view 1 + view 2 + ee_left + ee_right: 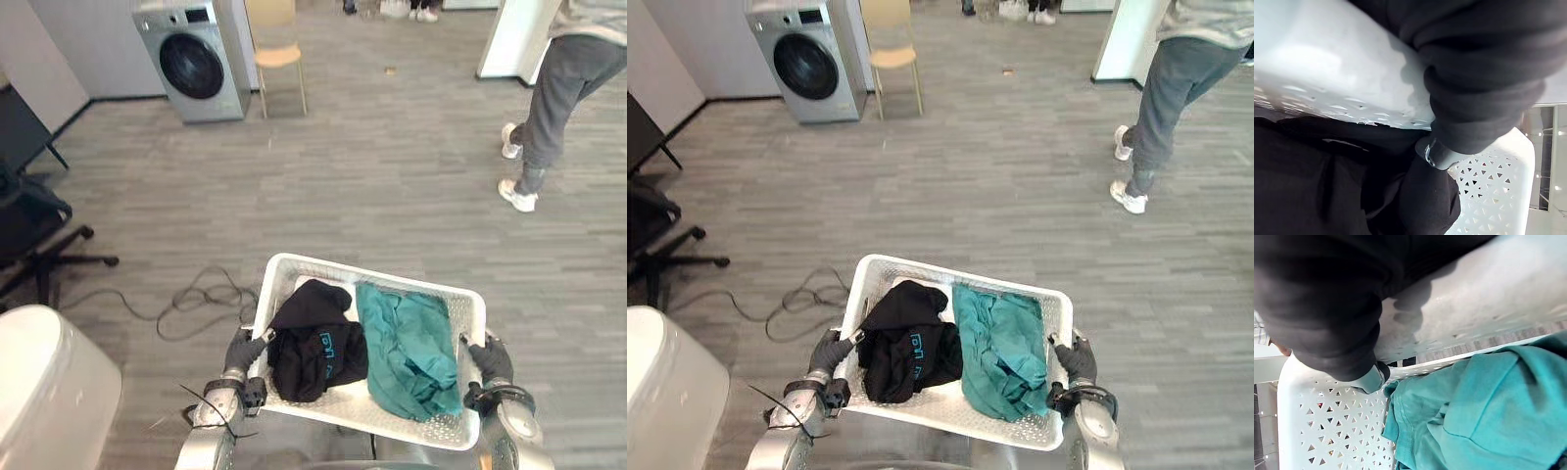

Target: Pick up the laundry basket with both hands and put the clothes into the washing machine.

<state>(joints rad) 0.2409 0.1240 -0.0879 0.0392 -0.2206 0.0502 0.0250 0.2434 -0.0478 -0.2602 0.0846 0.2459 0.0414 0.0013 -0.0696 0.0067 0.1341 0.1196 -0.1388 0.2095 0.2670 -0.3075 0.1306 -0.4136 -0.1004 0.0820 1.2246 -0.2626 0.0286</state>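
Left hand (242,351) and right hand (490,357) were each clamped on a short edge of the laundry basket (333,267), thumbs over the rim, likely to keep it level. Inside, black garment (313,352) by its left edge, teal garment (407,352) by its right. Washing machine (194,64) well apart, far left, so the carry wasn't done. Person (558,88) far right.

Near: white plastic basket with holes (950,268), held by left hand (830,352) and right hand (1078,361), black top (906,354) and blue-green shirt (999,348) inside.
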